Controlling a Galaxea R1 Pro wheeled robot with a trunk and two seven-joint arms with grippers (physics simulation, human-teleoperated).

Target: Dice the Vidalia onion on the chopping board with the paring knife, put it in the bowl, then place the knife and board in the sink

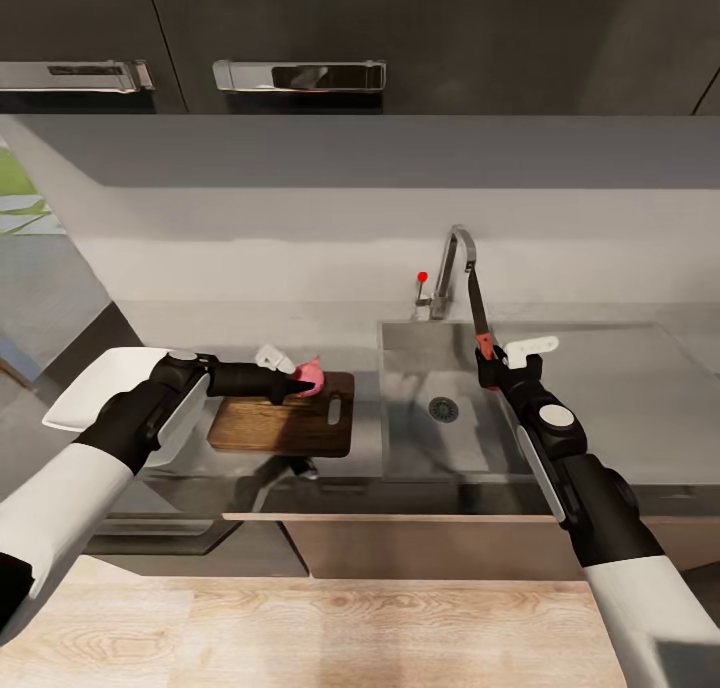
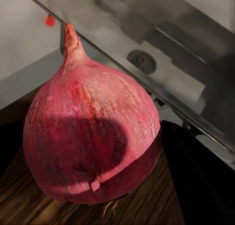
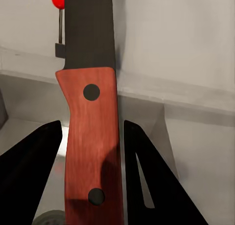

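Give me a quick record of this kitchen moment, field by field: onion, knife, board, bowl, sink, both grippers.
onion: whole, pink-red, held over the board, not yet cut
board: wooden, on the countertop left of the sink
knife: red handle, blade pointing up, held above the sink
bowl: white, at the far left beside the board
sink: steel basin, drain visible
left gripper: holding the onion
right gripper: shut on the knife

Whole pink onion point(image 1: 310, 377) held over chopping board point(image 1: 285, 427), paring knife point(image 1: 479, 313) raised blade-up above sink point(image 1: 440, 408), bowl point(image 1: 95, 388) at left.
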